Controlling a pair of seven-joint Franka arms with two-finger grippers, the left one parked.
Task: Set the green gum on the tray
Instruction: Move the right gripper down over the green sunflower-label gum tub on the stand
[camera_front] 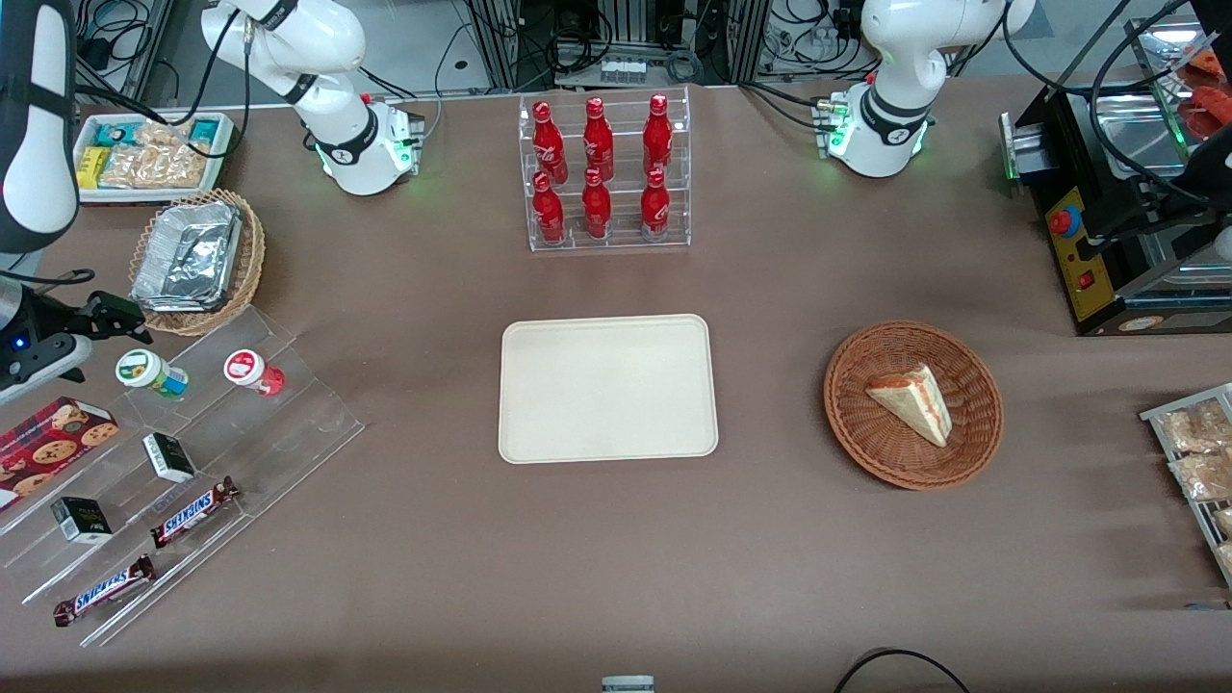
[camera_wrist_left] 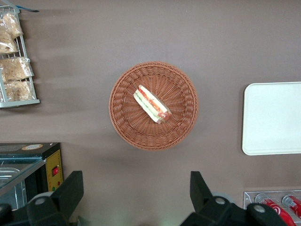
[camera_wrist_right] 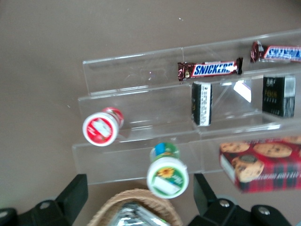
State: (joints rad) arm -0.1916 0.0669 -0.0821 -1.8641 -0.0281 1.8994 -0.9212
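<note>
below and ahead of open claw fingers — green gum

The working arm is glossy white with rounded shells and black bands at its joints. Its base glows green at one side, and black cables run along the upper links. The hand is black and angular, joined to a pale grey wrist block with a small blue light. Its fingers are matte black wedges with silver screws near their roots, standing apart.
</note>
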